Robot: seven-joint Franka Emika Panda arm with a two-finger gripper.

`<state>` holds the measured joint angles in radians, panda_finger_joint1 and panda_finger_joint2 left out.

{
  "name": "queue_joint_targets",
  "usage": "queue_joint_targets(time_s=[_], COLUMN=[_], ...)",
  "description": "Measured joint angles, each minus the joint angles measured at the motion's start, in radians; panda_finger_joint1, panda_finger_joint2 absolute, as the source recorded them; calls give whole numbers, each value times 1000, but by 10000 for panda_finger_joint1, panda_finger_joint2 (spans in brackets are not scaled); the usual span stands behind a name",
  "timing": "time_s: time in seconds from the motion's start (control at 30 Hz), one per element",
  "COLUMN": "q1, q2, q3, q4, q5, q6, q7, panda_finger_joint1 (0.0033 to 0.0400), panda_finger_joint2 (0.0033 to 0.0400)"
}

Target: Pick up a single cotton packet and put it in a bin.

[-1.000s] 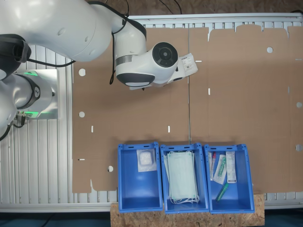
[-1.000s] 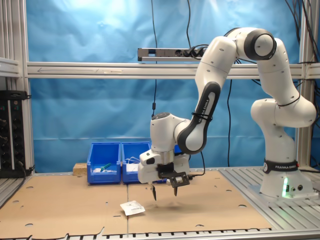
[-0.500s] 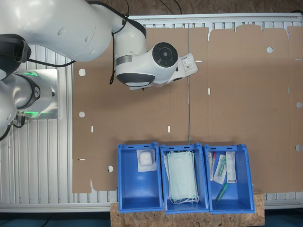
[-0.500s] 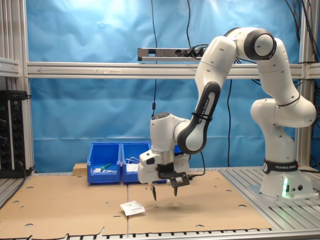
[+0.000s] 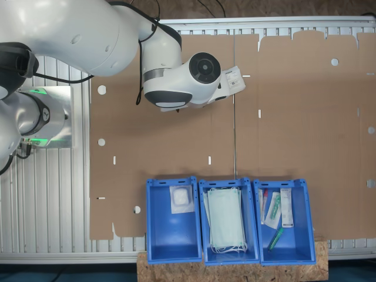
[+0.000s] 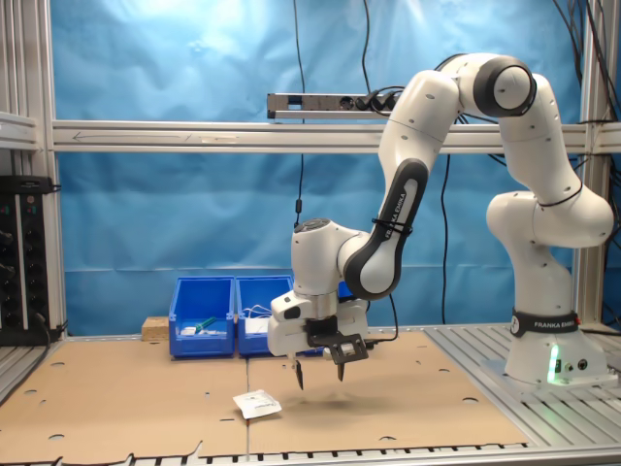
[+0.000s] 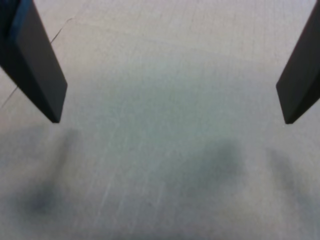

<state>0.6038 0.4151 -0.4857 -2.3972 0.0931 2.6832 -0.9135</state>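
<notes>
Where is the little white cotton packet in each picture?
First exterior view: the cotton packet lies on the cardboard, by the arm's round white wrist.
Second exterior view: the cotton packet lies on the cardboard near the front, beside the open hand.
Wrist view: bare cardboard between the fingers.
Shared landmark: the blue bins.

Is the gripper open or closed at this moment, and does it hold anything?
Open and empty. In the wrist view the gripper has its two dark fingers wide apart, with bare cardboard between them.

white packet (image 6: 257,404) with dark print, blue bins (image 5: 173,224), brown cardboard (image 5: 305,117)
</notes>
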Motion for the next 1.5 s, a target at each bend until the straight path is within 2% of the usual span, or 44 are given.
queue_joint_targets(time_s=[0.47,1.2,1.5], q1=[0,24,30], q2=[-30,-239,-307], q3=[0,0,0], q4=[0,0,19], q5=[0,-1,-38], q6=[-2,-99,-161], q7=[0,0,0], panda_finger_joint1=[400,400,400], panda_finger_joint2=[400,400,400])
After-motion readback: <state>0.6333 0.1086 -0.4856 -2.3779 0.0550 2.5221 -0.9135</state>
